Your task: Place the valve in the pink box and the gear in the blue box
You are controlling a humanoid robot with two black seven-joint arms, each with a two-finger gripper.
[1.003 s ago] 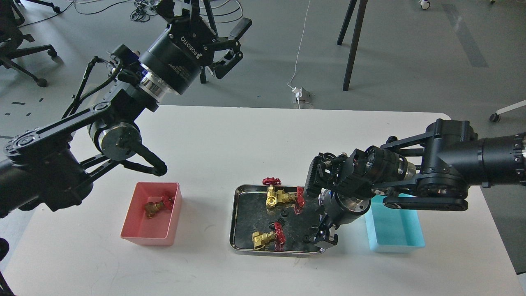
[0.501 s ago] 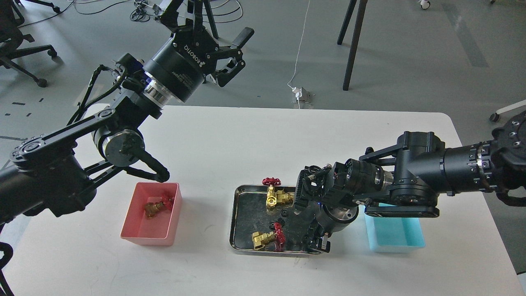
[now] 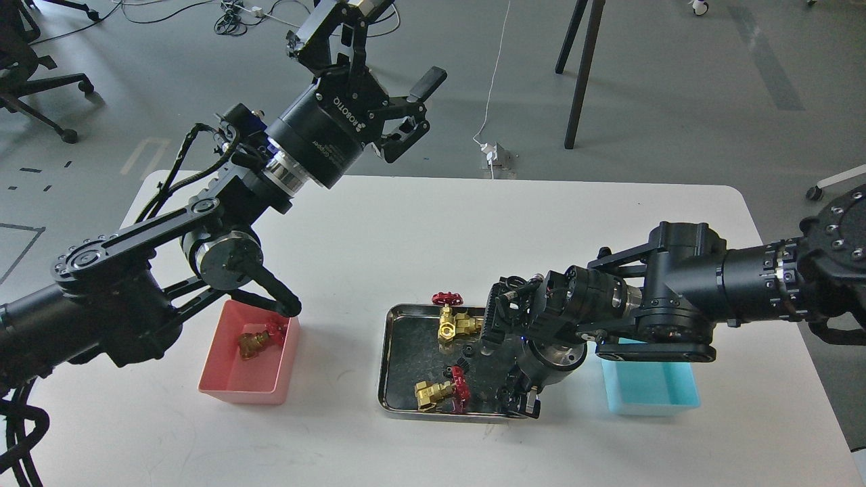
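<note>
Three brass valves with red handwheels lie in the steel tray (image 3: pixel 388 358): two at the back (image 3: pixel 454 325), one at the front (image 3: pixel 438 393). A fourth valve (image 3: pixel 256 340) lies in the pink box (image 3: pixel 233 390). Tiny black gears (image 3: pixel 467 350) (image 3: pixel 448 370) lie in the tray's middle. My right gripper (image 3: pixel 521 404) points down into the tray's front right corner; its fingers are dark and I cannot tell them apart. The blue box (image 3: pixel 649 393) stands right of the tray, partly behind my right arm. My left gripper (image 3: pixel 416 111) is open and empty, high above the table's far side.
My left arm's elbow (image 3: pixel 223 260) hangs over the pink box's back edge. My right arm's wrist (image 3: pixel 575 311) covers the tray's right part. The white table's (image 3: pixel 379 230) far edge lies below my left gripper. Beyond it stand tripod legs (image 3: pixel 582 74) on the floor.
My left arm has swung to the right, its open gripper now nearer the table's middle. My right gripper has moved left and lower into the tray's front right corner.
</note>
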